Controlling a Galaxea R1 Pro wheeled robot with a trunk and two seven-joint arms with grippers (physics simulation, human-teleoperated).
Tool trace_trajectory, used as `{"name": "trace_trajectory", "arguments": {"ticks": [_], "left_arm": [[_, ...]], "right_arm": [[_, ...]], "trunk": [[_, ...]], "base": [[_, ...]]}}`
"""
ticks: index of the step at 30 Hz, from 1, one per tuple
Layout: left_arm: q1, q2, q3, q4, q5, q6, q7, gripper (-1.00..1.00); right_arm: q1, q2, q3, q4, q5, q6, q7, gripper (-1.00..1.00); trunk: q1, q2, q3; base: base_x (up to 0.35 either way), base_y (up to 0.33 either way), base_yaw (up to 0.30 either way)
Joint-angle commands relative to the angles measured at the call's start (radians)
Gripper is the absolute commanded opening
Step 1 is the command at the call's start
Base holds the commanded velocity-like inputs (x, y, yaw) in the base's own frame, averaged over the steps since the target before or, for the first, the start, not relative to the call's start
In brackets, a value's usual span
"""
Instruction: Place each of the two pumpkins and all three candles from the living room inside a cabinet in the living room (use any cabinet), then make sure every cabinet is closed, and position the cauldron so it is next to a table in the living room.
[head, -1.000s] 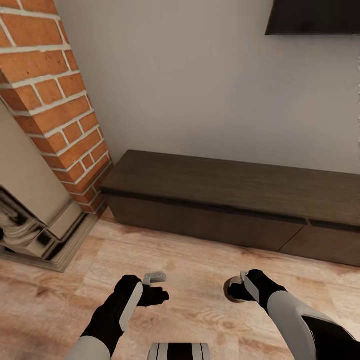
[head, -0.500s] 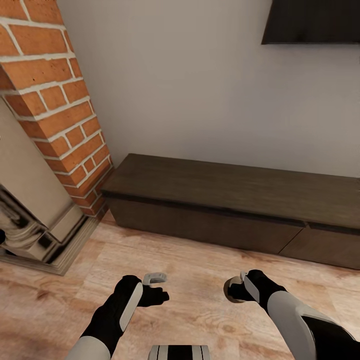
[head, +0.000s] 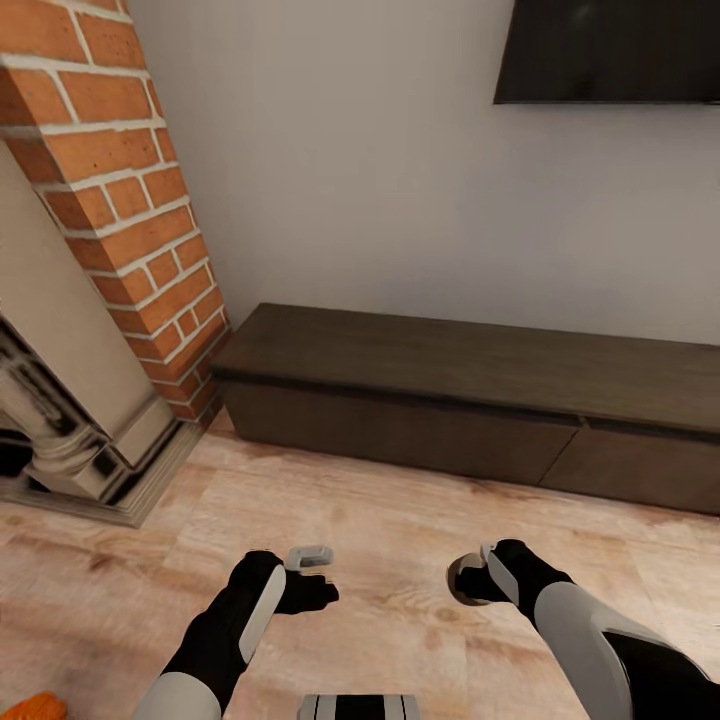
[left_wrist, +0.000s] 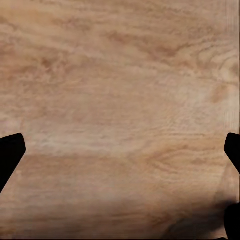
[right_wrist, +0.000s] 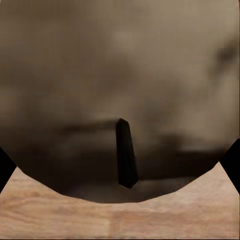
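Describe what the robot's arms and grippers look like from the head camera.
Both arms have pale grey-white forearm shells that narrow into glossy black wrist housings. The left gripper has a black body with a light grey, bracket-shaped finger on top. The right gripper is black with a light grey strip along one finger. No cables or markings are visible.

At the head view's lower left corner an orange scrap (head: 30, 708) was cut off by the edge, too little to say what it was. The cabinet (head: 450, 385) ran out past the right edge, its far end lost, and the dark screen (head: 610, 50) above it was cropped at the top and right. The fireplace surround (head: 60, 420) was cut by the left edge. In the right wrist view a tan candle (right_wrist: 115, 90) sat so close to the lens that it was blurred and hid most of the floor; the right claw (head: 468, 580) closed on it. In the left wrist view the fingertips (left_wrist: 10, 155) showed as dark corners at the frame's edges.
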Motion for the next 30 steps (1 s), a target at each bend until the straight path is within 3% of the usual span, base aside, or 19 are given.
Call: {"name": "trace_trajectory", "arguments": {"ticks": [1, 9, 23, 30], "left_arm": [[0.000, 0.001, -0.001, -0.001, 0.009, 0.004, 0.008, 1.00], [0.000, 0.000, -0.001, -0.001, 0.009, 0.004, 0.008, 1.00], [0.000, 0.001, -0.001, 0.003, 0.009, 0.004, 0.016, 1.00], [0.000, 0.002, 0.001, 0.012, 0.009, 0.004, 0.090, 1.00]], "right_arm": [[0.000, 0.001, -0.009, -0.001, 0.010, 0.005, 0.000, -1.00], [0.000, 0.000, -0.009, -0.001, 0.010, 0.005, 0.000, -1.00], [0.000, -0.001, -0.009, -0.001, 0.010, 0.005, 0.000, -1.00], [0.000, -0.001, -0.009, -0.001, 0.010, 0.010, -0.001, -1.00]], "trunk": [[-0.001, 0.000, 0.001], [-0.001, 0.000, 0.012], [-0.007, 0.003, 0.087], [-0.010, 0.005, 0.119]], "base": [[-0.296, 0.000, -0.126], [-0.126, 0.000, -0.175], [-0.002, 0.000, -0.189], [0.000, 0.000, -0.095]]}}
